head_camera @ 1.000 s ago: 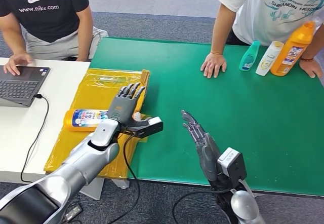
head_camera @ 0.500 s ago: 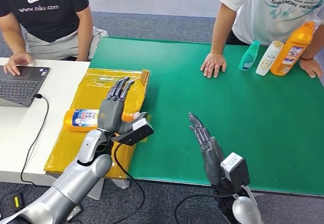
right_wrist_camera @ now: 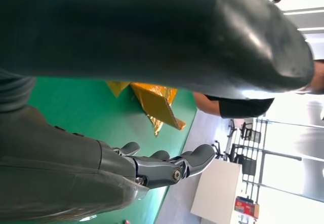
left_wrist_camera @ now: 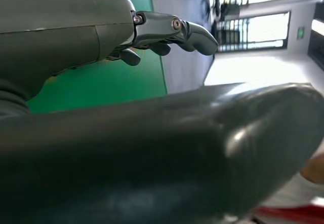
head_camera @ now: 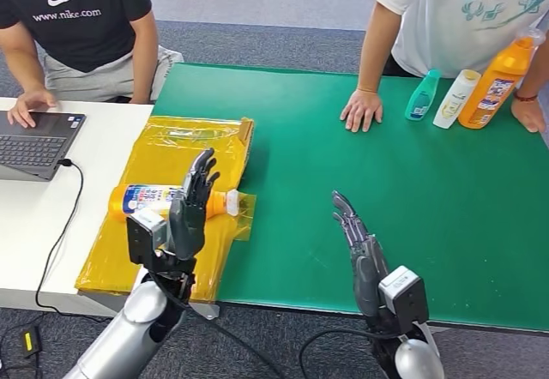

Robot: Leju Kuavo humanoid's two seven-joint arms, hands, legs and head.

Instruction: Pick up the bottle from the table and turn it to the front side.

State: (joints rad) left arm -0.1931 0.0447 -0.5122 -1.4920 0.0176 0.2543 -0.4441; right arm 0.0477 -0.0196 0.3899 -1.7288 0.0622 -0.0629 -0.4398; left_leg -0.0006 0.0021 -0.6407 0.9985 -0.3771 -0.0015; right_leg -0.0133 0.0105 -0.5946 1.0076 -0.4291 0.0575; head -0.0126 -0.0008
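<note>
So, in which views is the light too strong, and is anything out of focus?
Left wrist view: the windows are blown out white, and the thumb close to the lens is soft. Right wrist view: the bright room is overexposed. Head view: even light, sharp, with mild glare on the yellow sheet.

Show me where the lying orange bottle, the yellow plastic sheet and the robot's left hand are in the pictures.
orange bottle (head_camera: pixel 146 199): head view, on its blue and white label.
yellow plastic sheet (head_camera: pixel 170 147): head view, on a bare part beyond the bottle.
left hand (head_camera: pixel 191 207): head view, on the back of the hand.
</note>
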